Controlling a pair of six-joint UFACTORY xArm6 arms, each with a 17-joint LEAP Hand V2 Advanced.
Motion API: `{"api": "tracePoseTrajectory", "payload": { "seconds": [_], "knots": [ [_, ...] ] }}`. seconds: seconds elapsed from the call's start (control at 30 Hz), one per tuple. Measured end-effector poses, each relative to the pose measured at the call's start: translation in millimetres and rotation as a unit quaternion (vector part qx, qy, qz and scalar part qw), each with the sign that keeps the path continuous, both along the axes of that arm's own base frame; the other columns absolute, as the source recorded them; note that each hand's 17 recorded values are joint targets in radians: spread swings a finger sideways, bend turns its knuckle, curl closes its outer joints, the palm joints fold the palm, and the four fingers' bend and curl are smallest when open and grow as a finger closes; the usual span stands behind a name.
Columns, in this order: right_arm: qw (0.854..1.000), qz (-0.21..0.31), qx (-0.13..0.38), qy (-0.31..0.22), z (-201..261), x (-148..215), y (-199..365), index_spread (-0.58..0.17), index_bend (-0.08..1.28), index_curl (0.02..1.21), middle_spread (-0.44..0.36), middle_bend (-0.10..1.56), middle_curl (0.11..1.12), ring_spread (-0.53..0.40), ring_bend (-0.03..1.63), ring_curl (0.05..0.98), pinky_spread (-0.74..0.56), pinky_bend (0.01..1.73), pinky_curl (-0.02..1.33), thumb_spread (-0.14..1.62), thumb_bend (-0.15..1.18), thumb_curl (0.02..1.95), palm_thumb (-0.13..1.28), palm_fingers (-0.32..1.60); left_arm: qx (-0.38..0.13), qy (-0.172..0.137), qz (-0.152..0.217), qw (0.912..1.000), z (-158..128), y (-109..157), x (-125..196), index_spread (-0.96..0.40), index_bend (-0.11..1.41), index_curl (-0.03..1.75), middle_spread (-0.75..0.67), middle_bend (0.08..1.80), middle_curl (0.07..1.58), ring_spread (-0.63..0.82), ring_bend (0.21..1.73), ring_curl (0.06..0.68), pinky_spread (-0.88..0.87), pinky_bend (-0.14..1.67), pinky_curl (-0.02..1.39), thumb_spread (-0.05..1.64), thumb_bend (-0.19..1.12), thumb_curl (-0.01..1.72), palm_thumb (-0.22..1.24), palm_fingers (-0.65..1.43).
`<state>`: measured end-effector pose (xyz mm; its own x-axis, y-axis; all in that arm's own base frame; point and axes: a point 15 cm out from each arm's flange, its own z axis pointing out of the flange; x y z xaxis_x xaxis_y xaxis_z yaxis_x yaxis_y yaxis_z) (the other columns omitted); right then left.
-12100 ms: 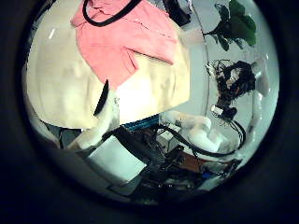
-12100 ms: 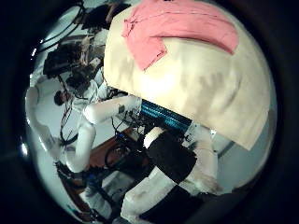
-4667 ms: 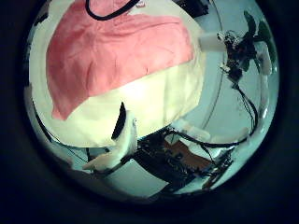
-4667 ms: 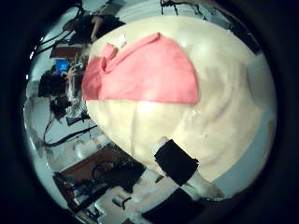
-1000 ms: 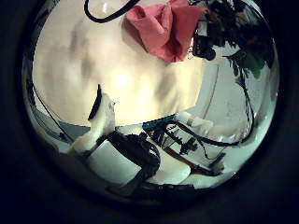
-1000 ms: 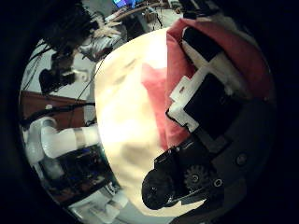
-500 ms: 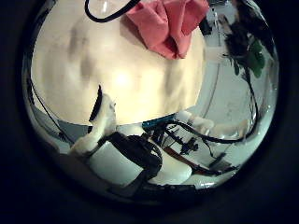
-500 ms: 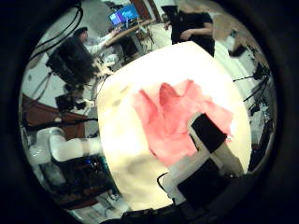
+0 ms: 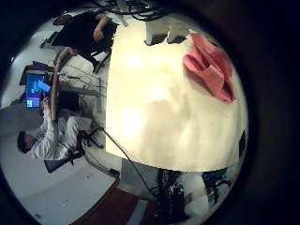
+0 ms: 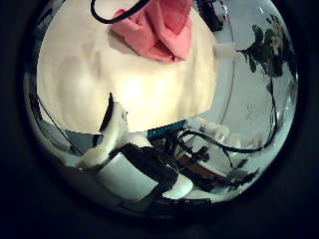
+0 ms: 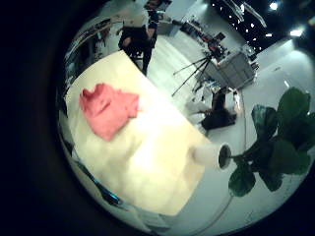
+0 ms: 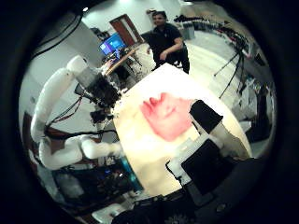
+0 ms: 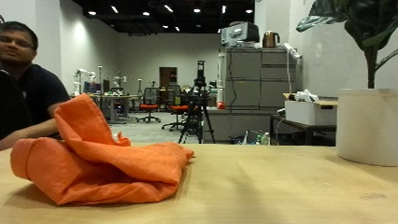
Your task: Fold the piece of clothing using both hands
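An orange piece of clothing (image 13: 106,159) lies bunched in a loose, crumpled heap on the tan table (image 13: 299,187), near one end. No arm or hand shows in the outside view. Both palms are high above the table. The right thumb side palm view shows the clothing (image 12: 168,114) small and far below the right hand (image 12: 210,140), whose fingers reach out straight and hold nothing. In the left thumb side palm view, a straight finger of the left hand (image 10: 108,124) sticks out over the table's edge, well away from the clothing (image 10: 155,30).
A white plant pot (image 13: 367,126) stands on the table at the end away from the clothing, also seen as the pot (image 11: 212,154) at a table corner. Beyond the table are a grey cabinet (image 13: 255,89) and a tripod (image 13: 199,103).
The clothing, spread flat several seconds ago, now lies bunched in a heap. The right hand, close over it a second ago, has risen well above the table.
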<state>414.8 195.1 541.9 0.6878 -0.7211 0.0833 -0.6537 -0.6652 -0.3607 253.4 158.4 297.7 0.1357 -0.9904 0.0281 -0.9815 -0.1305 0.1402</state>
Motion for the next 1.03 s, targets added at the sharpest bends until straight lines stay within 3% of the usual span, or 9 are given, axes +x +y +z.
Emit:
{"api": "tracePoseTrajectory", "payload": {
  "seconds": [0.2,0.33,0.47,0.57,0.67,0.87,1.03],
  "knots": [
    [0.993,-0.058,-0.035,0.1,-45.1,-68.7,-64.7,-0.343,0.44,0.47,-0.007,0.46,0.41,0.089,0.6,0.329,0.43,0.54,0.43,1.13,-0.03,0.62,0.78,0.14,-0.007,0.014,-0.027,0.9995,10.4,-46.4,-2.5,0.18,0.17,0.32,0.33,0.19,0.31,0.55,0.42,0.208,0.51,0.3,0.31,1.12,-0.02,0.38,0.57,0.06],
    [0.98,-0.096,-0.051,0.164,-99.7,-90.5,-95.8,-0.352,0.41,0.45,0.006,0.41,0.39,0.134,0.55,0.301,0.43,0.48,0.39,1.16,-0.03,0.56,0.73,0.13,-0.004,0.011,-0.046,0.9989,19.5,-79.8,12.6,0.18,0.17,0.32,0.32,0.2,0.32,0.55,0.41,0.207,0.5,0.29,0.31,1.11,-0.02,0.38,0.58,0.08],
    [0.975,-0.132,-0.05,0.174,-110.2,-107.5,-124.3,-0.353,0.37,0.43,0.018,0.37,0.37,0.165,0.48,0.275,0.43,0.43,0.36,1.19,-0.03,0.5,0.69,0.14,-0.004,0.02,-0.072,0.9972,27.4,-118.7,11.1,0.18,0.17,0.32,0.3,0.2,0.32,0.54,0.41,0.207,0.49,0.28,0.3,1.11,-0.02,0.39,0.6,0.1],
    [0.964,-0.15,-0.06,0.214,-147.4,-126.1,-141.9,-0.352,0.35,0.41,0.023,0.35,0.37,0.18,0.44,0.26,0.43,0.41,0.35,1.21,-0.02,0.46,0.67,0.16,-0.005,0.02,-0.094,0.9954,30.0,-138.1,15.2,0.17,0.17,0.32,0.28,0.2,0.33,0.53,0.4,0.207,0.48,0.27,0.3,1.11,-0.01,0.39,0.63,0.12],
    [0.953,-0.176,-0.07,0.236,-174.7,-146.3,-165.7,-0.351,0.32,0.4,0.025,0.32,0.36,0.189,0.41,0.248,0.43,0.37,0.33,1.22,-0.02,0.43,0.66,0.18,-0.005,0.022,-0.093,0.9954,30.9,-143.7,13.7,0.17,0.17,0.32,0.27,0.2,0.33,0.52,0.4,0.209,0.47,0.26,0.3,1.1,-0.02,0.39,0.64,0.13],
    [0.957,-0.18,-0.082,0.214,-175.8,-146.5,-185.8,-0.341,0.29,0.39,0.044,0.3,0.35,0.195,0.37,0.235,0.43,0.3,0.31,1.23,-0.02,0.38,0.65,0.23,-0.005,0.017,-0.065,0.9977,30.5,-140.3,9.7,0.16,0.16,0.32,0.26,0.2,0.34,0.52,0.4,0.206,0.47,0.25,0.3,1.1,-0.02,0.39,0.64,0.14],
    [0.951,-0.177,-0.087,0.24,-196.9,-153.9,-191.1,-0.324,0.27,0.39,0.061,0.31,0.35,0.191,0.33,0.227,0.43,0.25,0.29,1.23,-0.02,0.35,0.65,0.28,-0.015,0.015,-0.052,0.9984,27.6,-133.8,5.0,0.16,0.16,0.32,0.24,0.2,0.35,0.52,0.4,0.207,0.47,0.24,0.3,1.09,-0.02,0.39,0.64,0.15]
  ]
}}
